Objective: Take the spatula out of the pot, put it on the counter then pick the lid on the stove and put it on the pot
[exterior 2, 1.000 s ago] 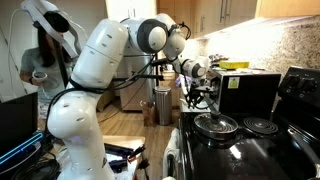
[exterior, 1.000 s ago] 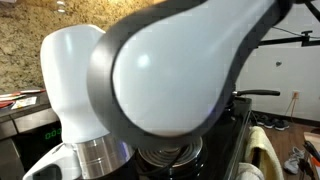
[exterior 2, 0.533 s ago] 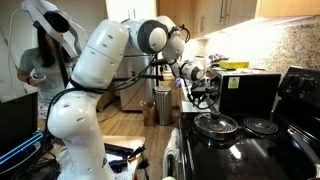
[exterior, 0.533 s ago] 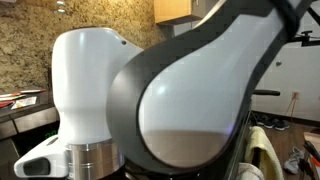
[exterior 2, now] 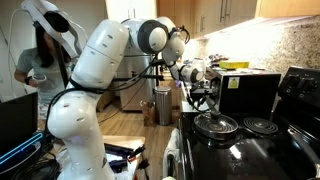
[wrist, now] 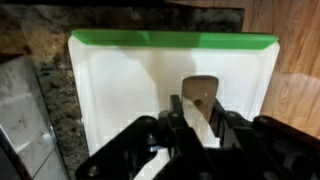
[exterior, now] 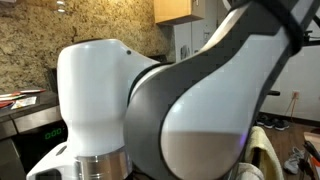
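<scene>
In the wrist view my gripper [wrist: 195, 128] is shut on the spatula [wrist: 200, 93]. Its pale handle runs between the fingers and its brownish flat head points up, over a white cutting board [wrist: 120, 80] with a green edge. In an exterior view the gripper [exterior 2: 200, 82] hangs beside the black appliance [exterior 2: 248, 92], behind the stove [exterior 2: 250, 150]. The see-through lid [exterior 2: 217, 124] with its dark knob lies on the pot, on a front burner. The arm [exterior: 200, 110] fills the remaining exterior view.
Granite counter shows round the cutting board [wrist: 40, 60], with wood [wrist: 300, 70] to one side. A second coil burner [exterior 2: 260, 125] lies beside the lid. A person [exterior 2: 40, 65] stands behind the robot base. A trash bin [exterior 2: 163, 105] is further back.
The arm has swung further across an exterior view and now hides part of the pot handle. The gripper has moved slightly toward the black appliance, still holding the spatula.
</scene>
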`<state>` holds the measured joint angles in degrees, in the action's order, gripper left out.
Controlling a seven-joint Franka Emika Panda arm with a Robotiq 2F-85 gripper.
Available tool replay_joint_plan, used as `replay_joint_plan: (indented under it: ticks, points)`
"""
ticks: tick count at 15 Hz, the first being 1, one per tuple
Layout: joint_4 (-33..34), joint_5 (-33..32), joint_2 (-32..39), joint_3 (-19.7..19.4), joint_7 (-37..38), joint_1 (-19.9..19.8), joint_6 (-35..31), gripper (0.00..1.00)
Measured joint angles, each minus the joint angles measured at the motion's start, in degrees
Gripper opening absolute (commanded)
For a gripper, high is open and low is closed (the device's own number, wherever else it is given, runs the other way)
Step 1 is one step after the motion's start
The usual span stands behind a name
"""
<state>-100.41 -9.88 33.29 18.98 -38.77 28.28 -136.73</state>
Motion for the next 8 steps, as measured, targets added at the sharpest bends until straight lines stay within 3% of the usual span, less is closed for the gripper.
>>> replay_joint_plan:
  ticks: [6, 8]
  points:
    - [-0.62, 0.0, 0.0, 0.45, -0.02, -0.53, 0.18, 0.98]
    - [-0.61, 0.05, -0.02, 1.2, -0.02, -1.31, -0.28, 1.0]
